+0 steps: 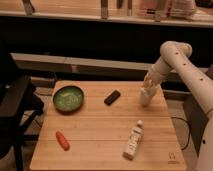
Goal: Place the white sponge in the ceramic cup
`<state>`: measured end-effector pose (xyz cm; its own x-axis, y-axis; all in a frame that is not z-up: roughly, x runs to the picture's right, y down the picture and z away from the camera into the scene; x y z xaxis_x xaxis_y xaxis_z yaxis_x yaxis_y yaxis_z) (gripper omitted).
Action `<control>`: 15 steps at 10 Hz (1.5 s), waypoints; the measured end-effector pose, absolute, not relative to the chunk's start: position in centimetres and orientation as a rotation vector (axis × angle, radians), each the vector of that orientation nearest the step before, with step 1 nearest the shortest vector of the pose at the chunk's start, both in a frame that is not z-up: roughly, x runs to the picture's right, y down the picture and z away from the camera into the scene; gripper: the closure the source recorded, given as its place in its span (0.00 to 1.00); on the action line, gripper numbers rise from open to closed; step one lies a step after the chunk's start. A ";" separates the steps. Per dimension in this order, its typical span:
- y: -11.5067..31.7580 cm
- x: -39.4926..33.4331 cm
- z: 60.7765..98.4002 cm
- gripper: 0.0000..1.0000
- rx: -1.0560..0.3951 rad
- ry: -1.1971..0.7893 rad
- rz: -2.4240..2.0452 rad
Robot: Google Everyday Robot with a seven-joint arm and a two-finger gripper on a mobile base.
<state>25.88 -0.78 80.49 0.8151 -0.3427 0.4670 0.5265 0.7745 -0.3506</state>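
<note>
- Gripper hangs from white arm, pointing down over far-right part of wooden table.
- Directly under gripper: small pale shape, prob. the ceramic cup; contact w/ gripper unclear.
- Dark bar-like obj: view-left of gripper, near.
- Green bowl: further left, well apart from gripper.
- White bottle: lying on its side, camera-ward of gripper, slightly left.
- Orange obj: front-left, farthest from gripper.
</note>
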 end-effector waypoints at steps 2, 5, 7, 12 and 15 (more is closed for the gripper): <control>-1.1 26.0 80.6 0.92 -0.487 -0.397 -0.485; -1.4 26.3 80.6 0.92 -0.481 -0.398 -0.484; -1.7 26.4 80.7 0.92 -0.477 -0.399 -0.485; -2.3 26.7 81.0 0.92 -0.469 -0.403 -0.486; -2.4 27.0 81.0 0.92 -0.467 -0.404 -0.486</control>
<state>26.99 -2.42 81.04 0.8103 -0.3475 0.4718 0.5268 0.7845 -0.3270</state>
